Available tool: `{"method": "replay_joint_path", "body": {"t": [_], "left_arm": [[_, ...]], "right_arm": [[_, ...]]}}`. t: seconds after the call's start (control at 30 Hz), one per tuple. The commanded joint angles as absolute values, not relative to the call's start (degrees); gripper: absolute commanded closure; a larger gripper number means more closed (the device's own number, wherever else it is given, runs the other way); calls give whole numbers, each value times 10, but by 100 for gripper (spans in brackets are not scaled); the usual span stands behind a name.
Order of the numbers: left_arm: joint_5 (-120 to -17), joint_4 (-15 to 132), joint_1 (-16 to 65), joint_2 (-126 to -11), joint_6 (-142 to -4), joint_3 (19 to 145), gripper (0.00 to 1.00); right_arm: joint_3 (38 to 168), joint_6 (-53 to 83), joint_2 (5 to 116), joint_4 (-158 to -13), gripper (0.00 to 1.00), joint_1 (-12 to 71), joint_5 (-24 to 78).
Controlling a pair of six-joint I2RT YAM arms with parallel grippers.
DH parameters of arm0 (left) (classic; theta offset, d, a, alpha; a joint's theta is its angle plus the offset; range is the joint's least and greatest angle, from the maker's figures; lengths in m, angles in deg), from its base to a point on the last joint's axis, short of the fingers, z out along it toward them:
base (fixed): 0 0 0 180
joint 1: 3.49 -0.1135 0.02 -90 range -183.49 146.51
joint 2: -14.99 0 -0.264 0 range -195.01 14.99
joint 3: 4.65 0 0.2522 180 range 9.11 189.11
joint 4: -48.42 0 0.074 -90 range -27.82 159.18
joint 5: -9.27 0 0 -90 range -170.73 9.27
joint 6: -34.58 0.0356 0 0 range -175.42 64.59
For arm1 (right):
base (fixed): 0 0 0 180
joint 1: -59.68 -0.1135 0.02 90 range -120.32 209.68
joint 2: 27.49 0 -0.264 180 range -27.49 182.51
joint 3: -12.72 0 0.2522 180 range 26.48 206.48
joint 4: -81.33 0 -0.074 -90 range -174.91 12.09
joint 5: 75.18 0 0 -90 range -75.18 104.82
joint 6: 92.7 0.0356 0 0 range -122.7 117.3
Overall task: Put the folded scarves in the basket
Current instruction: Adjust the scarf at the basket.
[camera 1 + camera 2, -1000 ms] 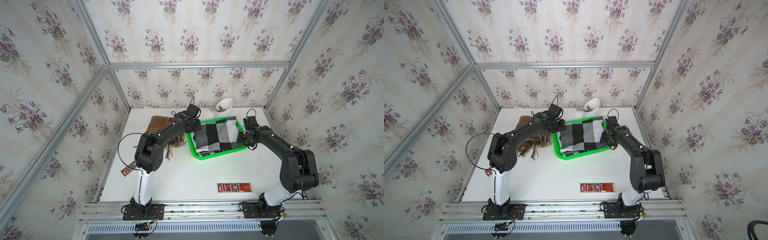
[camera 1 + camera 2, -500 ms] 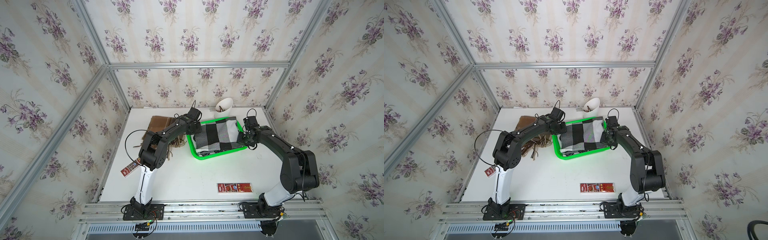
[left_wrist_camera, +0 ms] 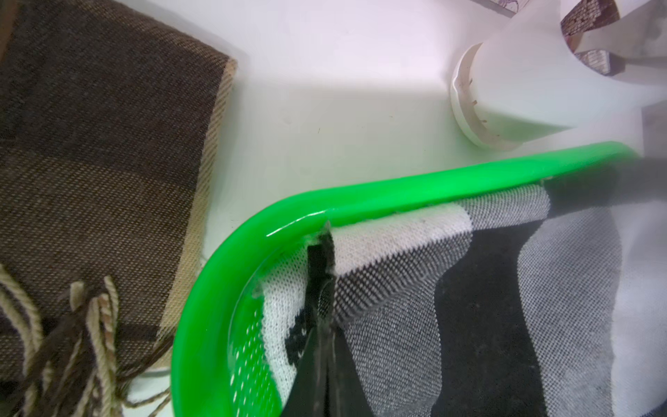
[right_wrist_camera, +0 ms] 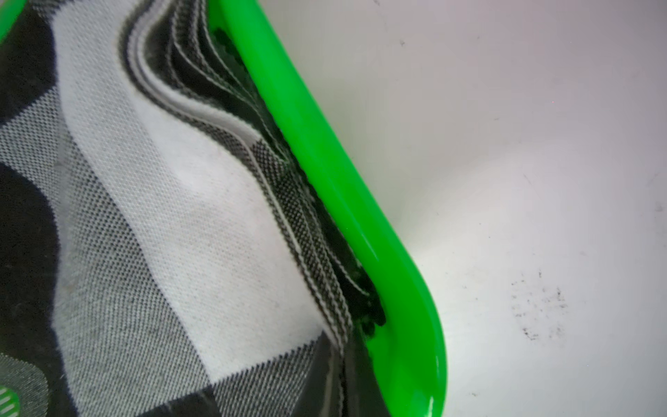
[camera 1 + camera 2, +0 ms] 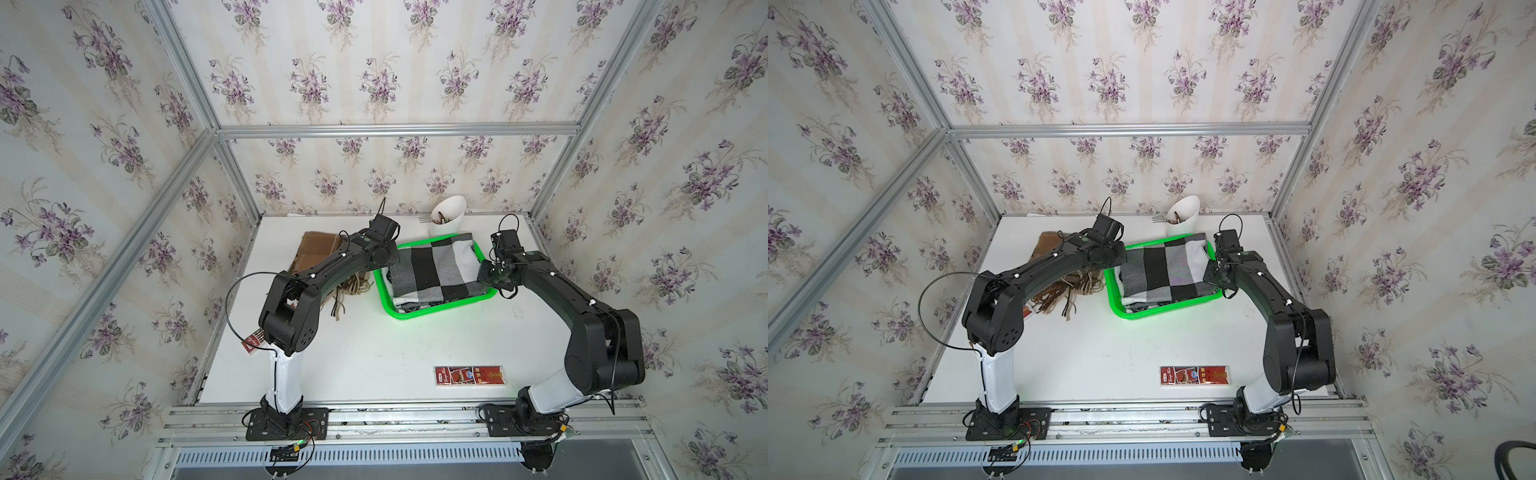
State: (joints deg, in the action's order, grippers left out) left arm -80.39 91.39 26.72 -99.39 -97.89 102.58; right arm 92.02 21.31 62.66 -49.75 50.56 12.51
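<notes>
White table (image 5: 374,345), surface marked. Basket (image 5: 440,311) stands rear centre. Brown scarf (image 5: 316,249) lies rear left, just beside it. Cup (image 5: 449,216) stands at the rear edge. Red packet (image 5: 468,375) lies near the front edge, and a small card (image 5: 252,343) at the left edge.

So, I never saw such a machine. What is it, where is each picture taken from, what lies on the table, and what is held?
These are two robot arms, left and right, each ending in a two-finger gripper. Two pictures look down from above; two come from cameras on the wrists. On the table lie a green basket holding a folded checked scarf, a brown fringed scarf, a white utensil cup and a red packet. The left gripper and the right gripper are both shut at the checked scarf's edges; whether they pinch cloth I cannot tell.
</notes>
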Motion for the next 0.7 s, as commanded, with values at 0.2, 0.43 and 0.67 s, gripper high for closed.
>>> {"method": "replay_joint_path", "body": {"t": [0.2, 0.43, 0.67], "left_arm": [[-836, 932, 258, -961, -1005, 972, 94], [-829, 930, 258, -954, -1006, 968, 93], [-834, 948, 259, -980, -1006, 999, 77]], "right_arm": [[938, 201, 635, -479, 100, 510, 114], [934, 201, 645, -487, 100, 510, 117], [939, 209, 659, -498, 95, 510, 93]]}}
